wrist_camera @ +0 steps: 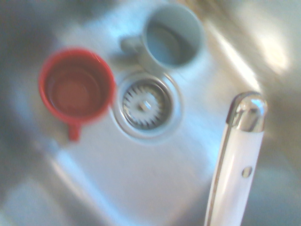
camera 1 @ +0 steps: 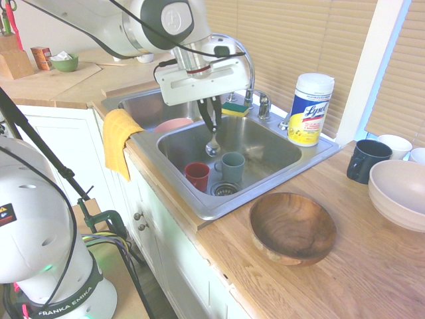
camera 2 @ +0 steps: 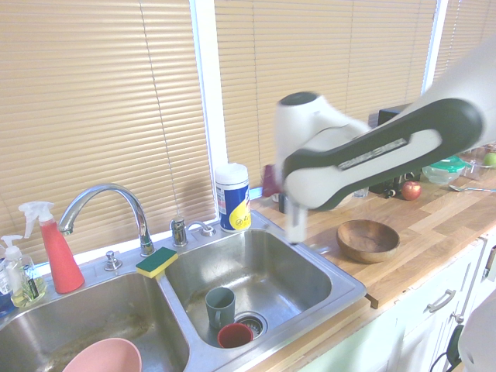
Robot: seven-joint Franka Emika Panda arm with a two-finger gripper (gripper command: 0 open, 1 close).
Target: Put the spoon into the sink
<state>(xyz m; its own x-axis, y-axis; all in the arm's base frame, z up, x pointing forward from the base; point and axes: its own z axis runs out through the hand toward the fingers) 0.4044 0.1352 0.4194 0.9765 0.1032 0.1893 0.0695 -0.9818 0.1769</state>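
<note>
The pincer [camera 1: 211, 126] is clamped shut on the spoon [camera 1: 212, 141], which hangs from the dark fingers with its long axis close to level, oval bowl out to one side of the grip and handle end to the other. So the thing lies across the fingertips, sticking out to both sides, and there is only the one arm to do the job. Both are poised over the right basin of the sink [camera 1: 199, 199], the spoon's tip apart from the steel floor and clear of the walls. Beneath and a little nearer stand a red cup [camera 1: 197, 176] and a grey-green mug [camera 1: 232, 167], either side of the round drain [camera 1: 224, 189]. To my eye the coming move is a plain drop or lowering; the risk is the spoon landing in or against a cup. The wooden bowl [camera 1: 293, 227] sits on the table to the right, well apart
</note>
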